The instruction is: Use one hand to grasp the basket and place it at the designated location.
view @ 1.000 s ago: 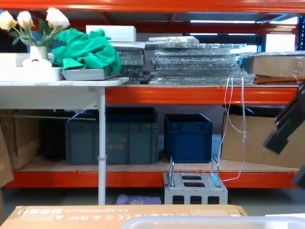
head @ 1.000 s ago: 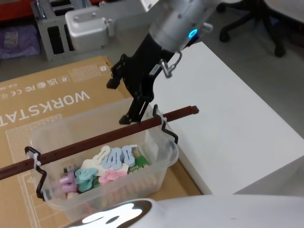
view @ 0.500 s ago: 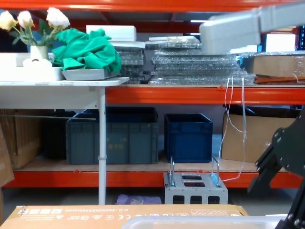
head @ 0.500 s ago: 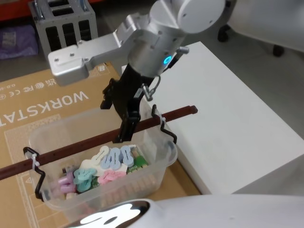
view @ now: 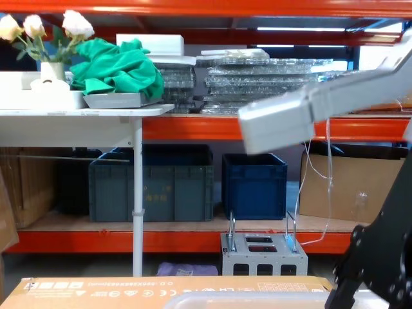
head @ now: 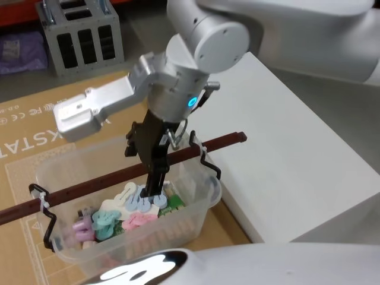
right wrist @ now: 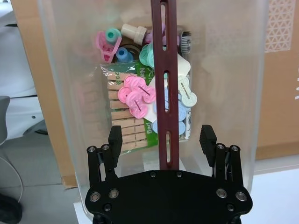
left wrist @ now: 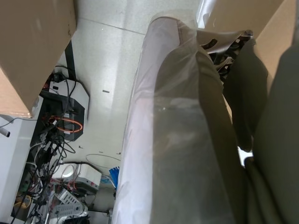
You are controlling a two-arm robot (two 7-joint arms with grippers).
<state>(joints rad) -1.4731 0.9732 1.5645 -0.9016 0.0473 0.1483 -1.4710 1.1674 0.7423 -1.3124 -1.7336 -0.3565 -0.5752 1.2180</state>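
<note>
The basket [head: 199,217] is a translucent milky tub sitting on a cardboard box, with a brown bar handle [head: 222,141] clipped across its rim. Pastel clips and wooden pegs [head: 127,215] lie inside. My right gripper [head: 151,172], the black hand, reaches down into the basket's mouth. In the right wrist view the right gripper [right wrist: 162,137] is open, one finger on each side of the handle bar [right wrist: 163,84], apart from it. The basket's wall [right wrist: 70,93] frames the clips below. In the chest view the black hand [view: 376,264] hangs just above the basket's rim [view: 257,300].
A white table [head: 285,148] lies right of the basket. The cardboard box [head: 53,127] spreads left and behind. A grey metal rack [head: 83,35] stands farther back. Orange shelving holds dark crates [view: 254,183], and a white table with flowers [view: 84,112] stands at the left.
My right gripper has swung left and come down from beside the basket's far end to straddle the handle bar near its middle. The basket has not moved.
</note>
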